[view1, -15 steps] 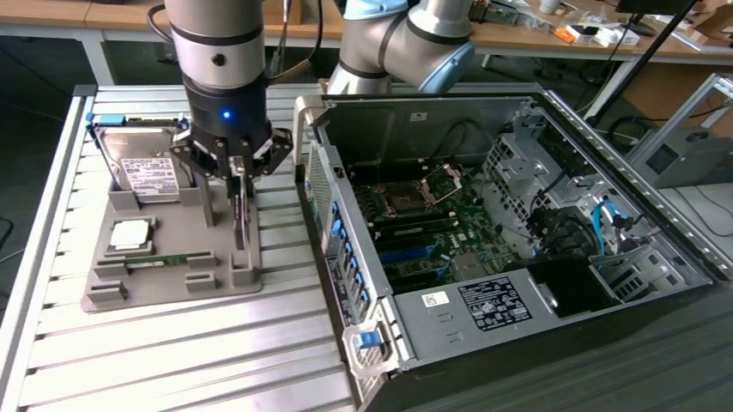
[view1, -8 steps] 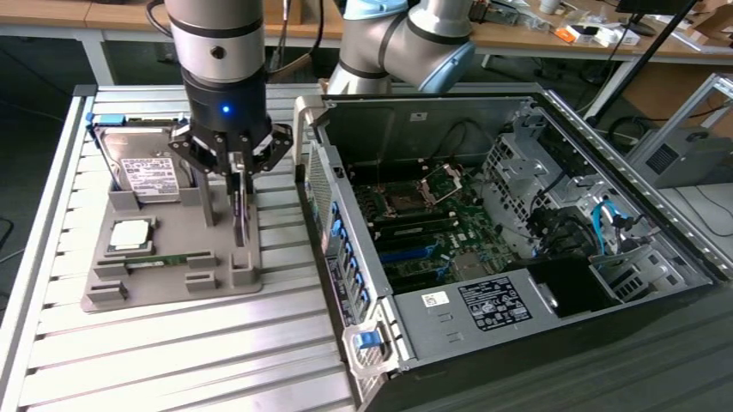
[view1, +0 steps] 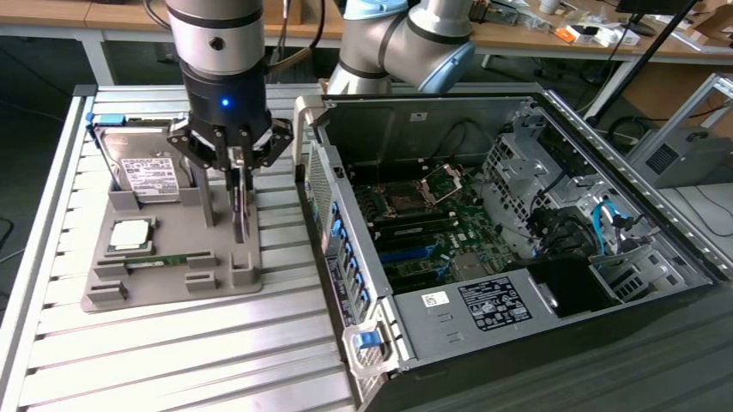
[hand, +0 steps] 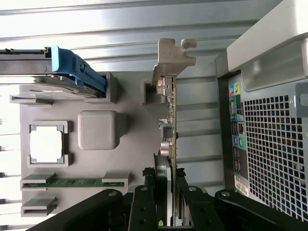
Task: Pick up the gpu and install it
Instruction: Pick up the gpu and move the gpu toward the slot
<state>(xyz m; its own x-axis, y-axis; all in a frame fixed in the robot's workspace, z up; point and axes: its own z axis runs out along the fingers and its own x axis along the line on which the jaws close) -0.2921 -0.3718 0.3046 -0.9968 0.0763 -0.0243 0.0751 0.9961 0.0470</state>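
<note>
The black claw (view1: 237, 182) of the grey arm is clamped on the gpu (view1: 239, 215), a thin dark expansion card standing on edge over the grey moulded plastic tray (view1: 172, 290). In the wrist view the two black fingers (hand: 144, 207) press either face of the card (hand: 171, 122), whose silver metal end bracket (hand: 173, 57) reaches past the tray's rim. Whether the card's lower edge sits in the tray's slot or is just above it cannot be told.

On the tray, at the same end as the card's bracket, a silver boxy hard drive with a white label (view1: 149, 174) stands upright. A square silver processor (view1: 130, 236) and a narrow green memory stick (view1: 172, 258) lie flat on the tray. The tray rests on the slatted aluminium desk (view1: 172, 365). Just beside the tray, on the exterior view's right, lies an open black and silver computer case (view1: 458, 348) with its green motherboard exposed.
</note>
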